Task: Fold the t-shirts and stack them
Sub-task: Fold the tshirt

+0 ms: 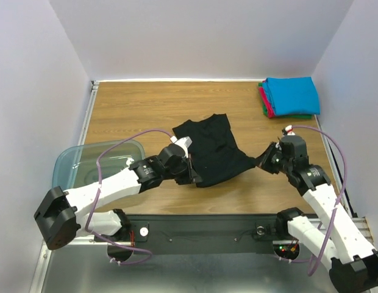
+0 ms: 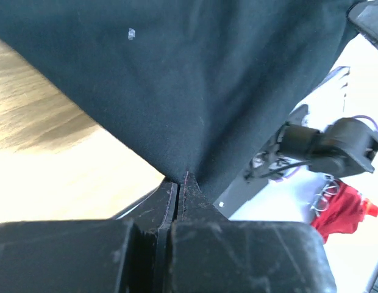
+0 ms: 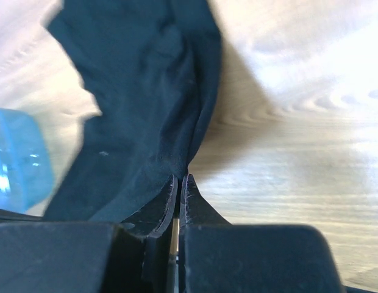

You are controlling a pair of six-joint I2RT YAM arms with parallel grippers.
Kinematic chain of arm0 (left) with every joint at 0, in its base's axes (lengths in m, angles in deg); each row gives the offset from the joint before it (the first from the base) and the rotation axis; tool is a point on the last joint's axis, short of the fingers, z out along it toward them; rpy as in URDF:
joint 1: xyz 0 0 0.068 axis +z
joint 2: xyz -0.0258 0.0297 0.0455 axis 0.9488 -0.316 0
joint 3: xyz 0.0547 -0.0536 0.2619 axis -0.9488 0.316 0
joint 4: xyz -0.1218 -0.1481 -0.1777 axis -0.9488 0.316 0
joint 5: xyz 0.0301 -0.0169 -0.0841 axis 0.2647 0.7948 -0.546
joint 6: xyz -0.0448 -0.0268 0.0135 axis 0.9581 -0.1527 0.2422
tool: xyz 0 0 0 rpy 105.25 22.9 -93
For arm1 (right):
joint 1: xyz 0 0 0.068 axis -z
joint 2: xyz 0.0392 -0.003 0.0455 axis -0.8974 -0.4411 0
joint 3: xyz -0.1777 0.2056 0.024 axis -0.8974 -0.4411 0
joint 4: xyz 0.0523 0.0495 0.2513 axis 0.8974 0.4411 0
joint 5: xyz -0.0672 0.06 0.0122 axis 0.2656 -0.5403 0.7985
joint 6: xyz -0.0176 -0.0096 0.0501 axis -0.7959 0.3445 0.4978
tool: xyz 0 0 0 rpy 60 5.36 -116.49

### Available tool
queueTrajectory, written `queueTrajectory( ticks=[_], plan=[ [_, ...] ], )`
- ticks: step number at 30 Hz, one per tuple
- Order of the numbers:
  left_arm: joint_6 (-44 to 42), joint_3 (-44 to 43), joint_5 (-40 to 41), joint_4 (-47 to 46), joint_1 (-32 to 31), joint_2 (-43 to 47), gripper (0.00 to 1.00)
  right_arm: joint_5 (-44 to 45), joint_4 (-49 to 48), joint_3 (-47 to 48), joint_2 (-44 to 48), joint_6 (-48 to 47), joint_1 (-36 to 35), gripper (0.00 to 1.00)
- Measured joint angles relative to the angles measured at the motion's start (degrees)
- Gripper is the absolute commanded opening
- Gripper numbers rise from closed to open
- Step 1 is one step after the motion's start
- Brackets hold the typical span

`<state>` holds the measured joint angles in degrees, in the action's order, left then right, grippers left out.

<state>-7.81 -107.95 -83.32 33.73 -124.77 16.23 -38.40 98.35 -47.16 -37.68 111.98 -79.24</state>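
Pinching the black t-shirt (image 1: pixel 210 149) on the table (image 1: pixel 146 104), we have the left gripper (image 1: pixel 194 177) clamped on its near-left corner and the right gripper (image 1: pixel 260 162) clamped on its near-right corner, the cloth running away from both claws toward the far edge.

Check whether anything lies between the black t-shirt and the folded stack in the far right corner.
Nothing visible does. Only bare table separates the black t-shirt, pinched by the left gripper and right gripper, from the stack. The plastic tub sits left, off that path.
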Motion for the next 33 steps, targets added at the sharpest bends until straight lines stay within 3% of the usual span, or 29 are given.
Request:
queueTrajectory(
  ticks=[6, 13, 25, 33],
  plan=[
    [-0.8, -7.4, 3.5, 5.6, 0.7, 0.3, 0.0, 2.5, 1.3, 10.8, -7.4, -0.7, 0.0, 0.0],
    [-4.4, -13.9, 3.5, 5.5, 9.0, -3.4, 0.0, 5.6, -1.1, 19.9, -18.9, -1.6, 0.0, 0.0],
    [-11.1, -21.2, -4.2, 2.2, 23.8, -16.5, 0.0, 5.7, -6.2, 39.0, -44.2, -4.2, -0.4, 0.0],
    [-13.5, -27.9, -7.3, 0.6, 29.3, -28.5, 0.0, 5.5, -7.7, 49.9, -57.8, -6.3, -0.2, 0.0]
  ],
)
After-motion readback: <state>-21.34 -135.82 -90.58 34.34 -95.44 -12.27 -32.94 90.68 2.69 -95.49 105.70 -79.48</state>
